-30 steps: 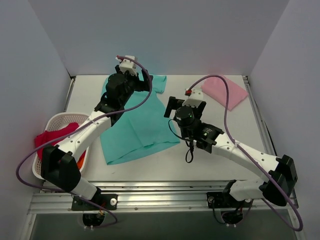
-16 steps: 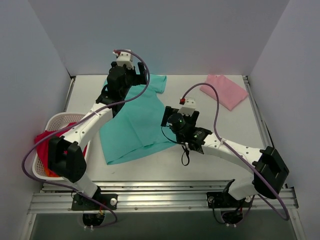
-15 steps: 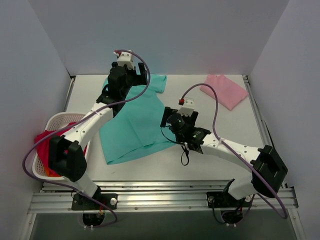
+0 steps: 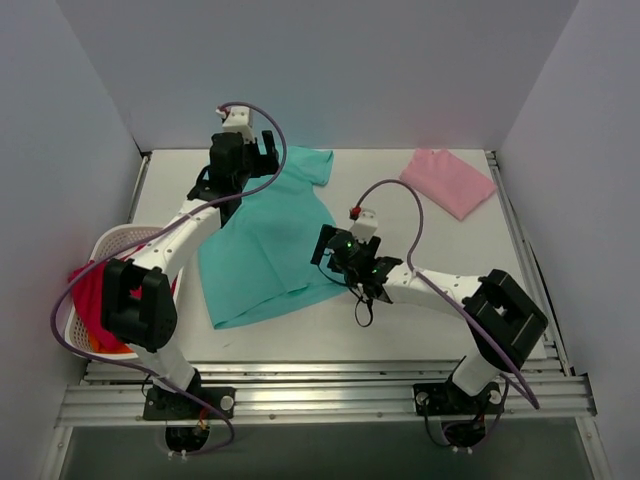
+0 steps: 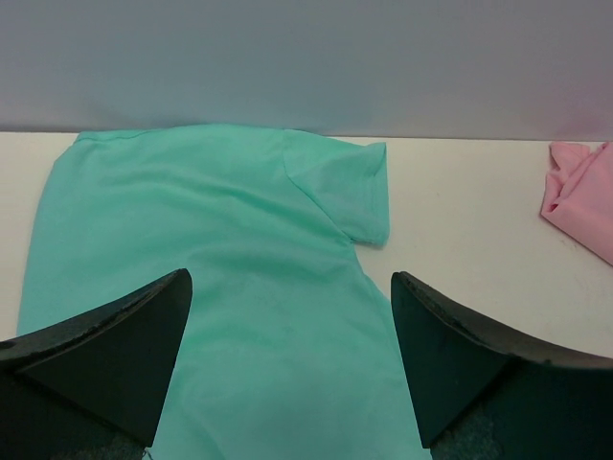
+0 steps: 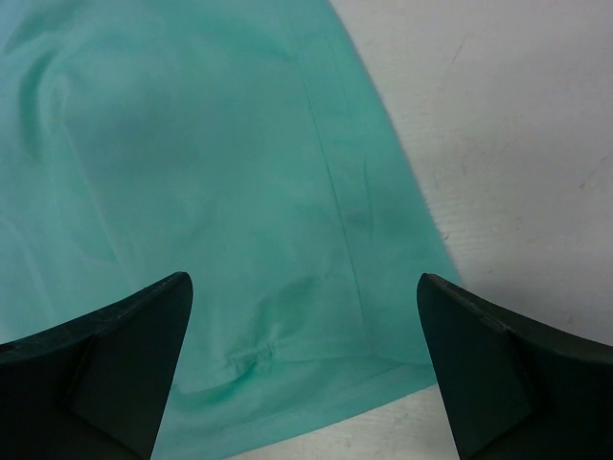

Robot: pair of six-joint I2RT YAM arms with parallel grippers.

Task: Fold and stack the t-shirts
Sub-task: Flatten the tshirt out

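Note:
The teal-green t-shirt [image 4: 265, 240] lies spread flat on the table, neck end far, hem near. It also shows in the left wrist view [image 5: 239, 249] and the right wrist view [image 6: 211, 192]. My left gripper [image 4: 240, 165] hovers open over the shirt's far left part, its jaws wide apart and empty [image 5: 287, 364]. My right gripper [image 4: 335, 262] is open over the shirt's near right hem corner [image 6: 302, 374], jaws wide apart and empty. The pale pink t-shirt [image 4: 448, 182] lies folded at the far right, also in the left wrist view [image 5: 579, 196].
A white lattice basket [image 4: 112, 250] with red cloth [image 4: 92, 290] stands at the left edge. Grey walls close in the table on the far, left and right sides. Purple cables loop from both arms.
My left gripper has moved left and farther back over the shirt's shoulder. My right gripper has moved left and nearer, from bare table onto the shirt's right hem edge.

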